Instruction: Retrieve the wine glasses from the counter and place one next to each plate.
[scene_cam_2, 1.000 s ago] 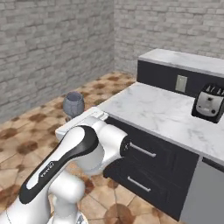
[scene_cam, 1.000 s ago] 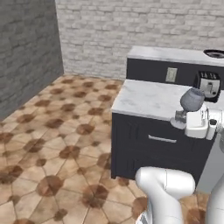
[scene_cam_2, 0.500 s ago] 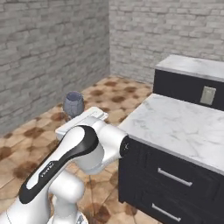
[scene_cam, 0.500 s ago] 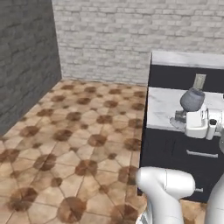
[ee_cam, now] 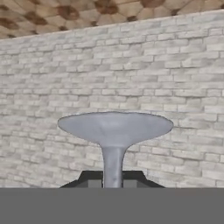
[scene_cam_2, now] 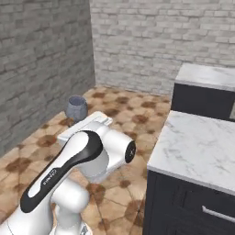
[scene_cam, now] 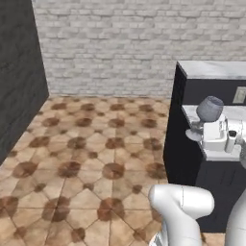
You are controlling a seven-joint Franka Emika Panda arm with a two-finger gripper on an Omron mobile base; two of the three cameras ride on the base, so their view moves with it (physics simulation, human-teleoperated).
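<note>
The gripper [ee_cam: 113, 177] is clamped on the stem of a wine glass [scene_cam: 209, 109] (foot toward the brick wall [ee_cam: 175, 65]) — held just beside the counter [scene_cam_2: 202, 147]; glass tilted.

2 base cams behind arm share floor [scene_cam: 86, 158]; hand cam faces brick wall [ee_cam: 175, 65].

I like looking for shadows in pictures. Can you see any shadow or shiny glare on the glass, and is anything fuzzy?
Left base view: the wine glass looks dull grey, no bright glare, edges a little soft. Right base view: its bowl is evenly lit, and I can't make out a shadow from it on the floor. Hand view: the foot is smooth, with slight shading, and the brick wall is slightly blurry.
</note>
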